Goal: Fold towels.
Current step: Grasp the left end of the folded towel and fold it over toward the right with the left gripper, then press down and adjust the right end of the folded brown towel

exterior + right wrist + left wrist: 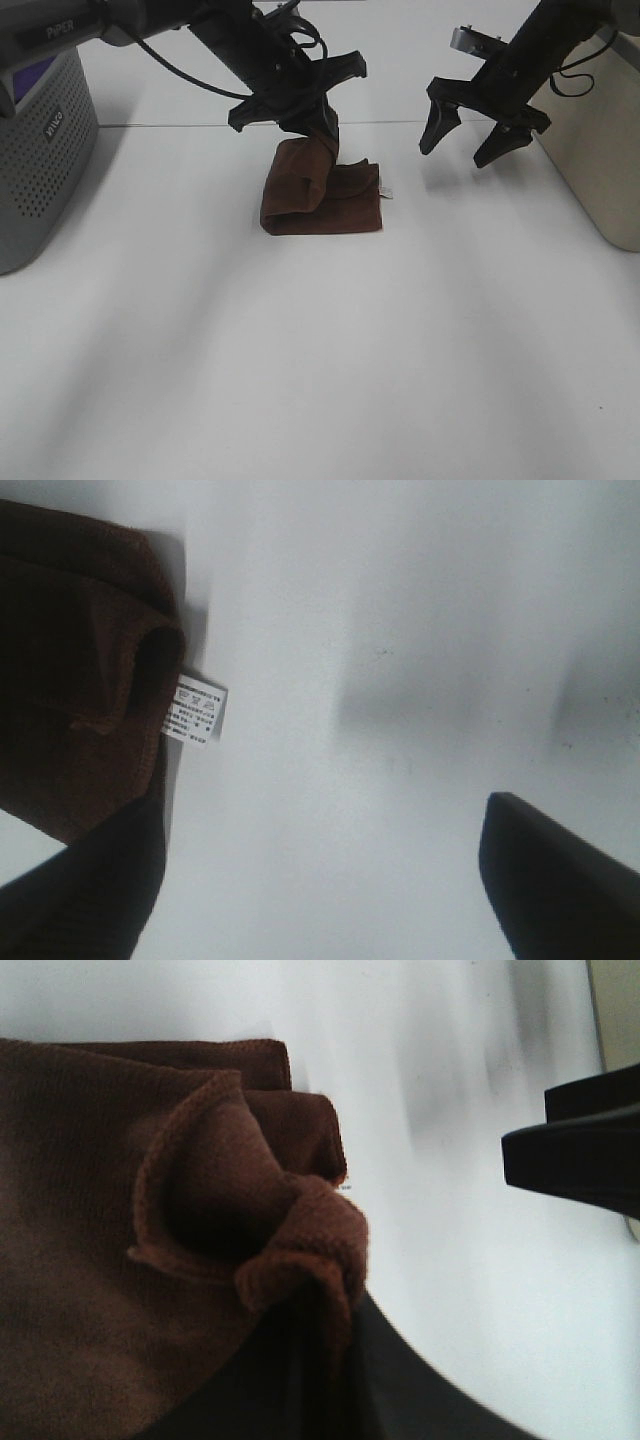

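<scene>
The dark reddish-brown towel point(322, 200) lies partly folded on the white table point(320, 350), just behind the middle. My left gripper point(322, 132) is shut on one bunched edge and holds it up above the rest of the cloth. In the left wrist view the pinched fold point(300, 1230) puckers just above the dark fingers point(400, 1390). My right gripper point(463, 142) hangs open above the table to the right of the towel, with nothing between its fingers. In the right wrist view the towel's edge point(80, 680) and its small white tag point(195, 712) show beside one finger point(560, 880).
A grey perforated basket point(40, 150) stands at the left edge of the table. At the right edge stands a beige box point(600, 150), close behind the right arm. Bare white tabletop stretches in front of the towel.
</scene>
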{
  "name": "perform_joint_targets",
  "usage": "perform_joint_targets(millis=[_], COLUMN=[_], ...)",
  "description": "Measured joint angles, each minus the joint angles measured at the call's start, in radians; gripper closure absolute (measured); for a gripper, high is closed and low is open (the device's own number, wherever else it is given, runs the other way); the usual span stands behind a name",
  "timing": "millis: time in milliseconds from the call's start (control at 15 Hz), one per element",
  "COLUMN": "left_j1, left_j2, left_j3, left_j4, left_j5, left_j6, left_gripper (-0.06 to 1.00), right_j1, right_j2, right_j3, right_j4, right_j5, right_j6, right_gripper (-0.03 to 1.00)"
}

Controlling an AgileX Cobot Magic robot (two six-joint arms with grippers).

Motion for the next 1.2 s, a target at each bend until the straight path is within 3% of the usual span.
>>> perform_joint_targets(millis=[67, 267, 600, 800, 1000, 1200], left_j1=[-0.003, -0.004, -0.004, 0.000, 0.051, 0.164], left_j2=[0.012, 0.049, 0.053, 0.053, 0.023, -0.046], left_j3=[0.000, 0.000, 0.000, 0.000, 0.001, 0.001], left_j4=[-0.005, -0.041, -0.118, -0.145, -0.150, -0.152], left_j5=[-0.029, -0.099, -0.188, -0.200, -0.114, 0.028], left_j6=[-0.004, -0.035, -0.035, -0.030, 0.013, 0.051], left_gripper=[0.90, 0.73, 0.34, 0.26, 0.26, 0.26], right_j1=[0.000, 0.000, 0.000, 0.000, 0.000, 0.000], right_j2=[0.000, 0.000, 0.000, 0.000, 0.000, 0.000], right_j3=[0.000, 0.000, 0.000, 0.000, 0.000, 0.000], right_j4=[0.000, 0.003, 0.035, 0.065, 0.223, 0.481], right_j5=[0.000, 0.000, 0.000, 0.000, 0.000, 0.003], right_j6=[0.000, 0.000, 0.000, 0.000, -0.010, -0.062], right_gripper=[0.14, 0.14, 0.14, 0.14, 0.15, 0.17])
